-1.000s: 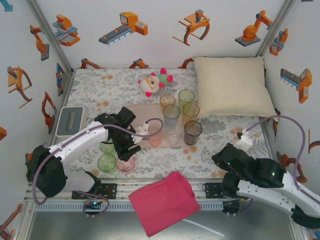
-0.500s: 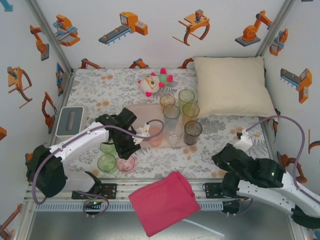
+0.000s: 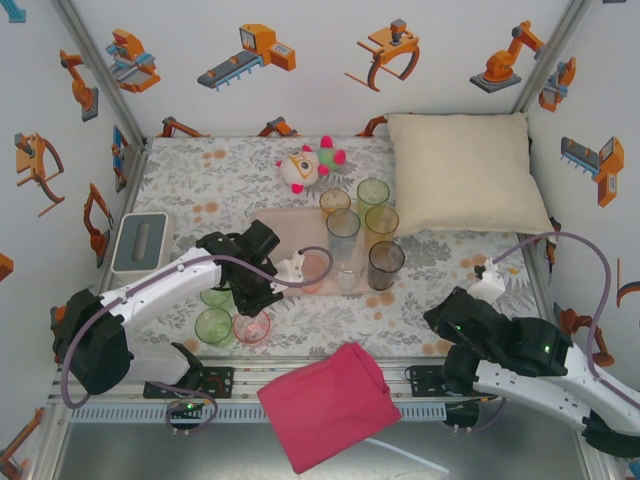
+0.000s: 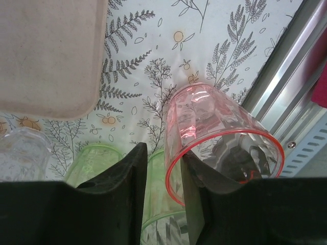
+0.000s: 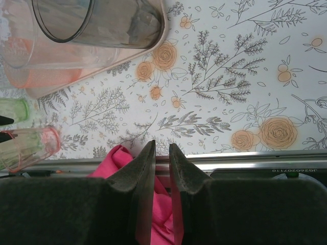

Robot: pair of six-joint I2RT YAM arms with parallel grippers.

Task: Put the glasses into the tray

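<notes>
Your left gripper [image 4: 163, 150] is straddling the wall of the one pink tumbler [image 4: 214, 117]. One finger is sitting inside the rim and the other outside it, with the jaws narrowly apart and a sliver of gap showing on the outer side. One green tumbler [image 4: 97, 163] is standing just beside the outer finger, and a second green tumbler [image 4: 161, 204] is showing through the gap between the jaws.

From above you are counting ten tumblers. Those three are on the table and seven are grouped at the one tray [image 3: 295, 225], ahead of the left jaws. Whether the two farthest are standing inside its rim you cannot tell. The metal table edge [image 4: 286, 76] is running close past the pink tumbler, so room there is tight.

Your right gripper [image 5: 161, 145] is hanging over the table just inside the near edge, to the right of the one pink cloth [image 5: 120, 158], jaws slightly apart and empty. Bare floral table [image 5: 230, 76] is lying between those jaws and the tray corner carrying the smoky grey tumbler [image 5: 97, 20].
</notes>
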